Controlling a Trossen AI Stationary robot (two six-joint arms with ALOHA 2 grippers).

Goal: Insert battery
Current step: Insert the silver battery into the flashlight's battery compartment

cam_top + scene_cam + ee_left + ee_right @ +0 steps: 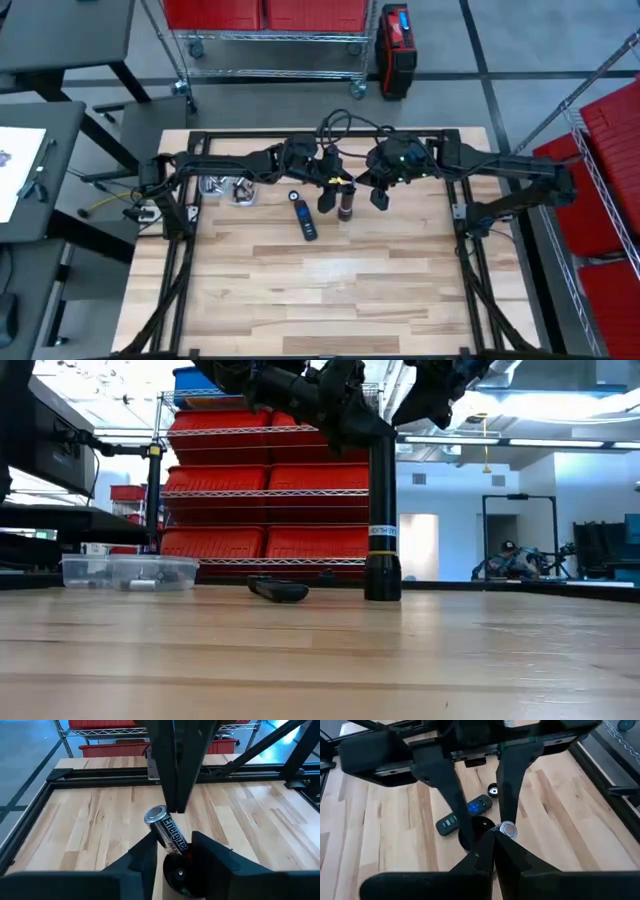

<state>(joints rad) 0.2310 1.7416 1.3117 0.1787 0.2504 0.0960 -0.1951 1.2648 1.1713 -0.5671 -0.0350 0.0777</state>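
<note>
The left claw (170, 851) grips an Energizer battery (166, 831) tilted just above the upright flashlight (346, 203); the right claw (492, 837), closed, touches the battery's tip. Insertion looks underway; next, the battery likely needs straightening over the flashlight's open mouth.

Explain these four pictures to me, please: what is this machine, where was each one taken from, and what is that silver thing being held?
It is a robot with two dark arms at a wooden table, each ending in a two-finger gripper. One picture looks straight down from above, one looks level across the tabletop, and two come from cameras on the arms' wrists.

On the table lie a dark remote, a small round cap and a clear plastic box of small parts. A black flashlight stands upright near the middle.

The left gripper holds a silver battery, tilted, just above the flashlight's open top. The right gripper is shut, its fingertips at the battery's tip.
</note>
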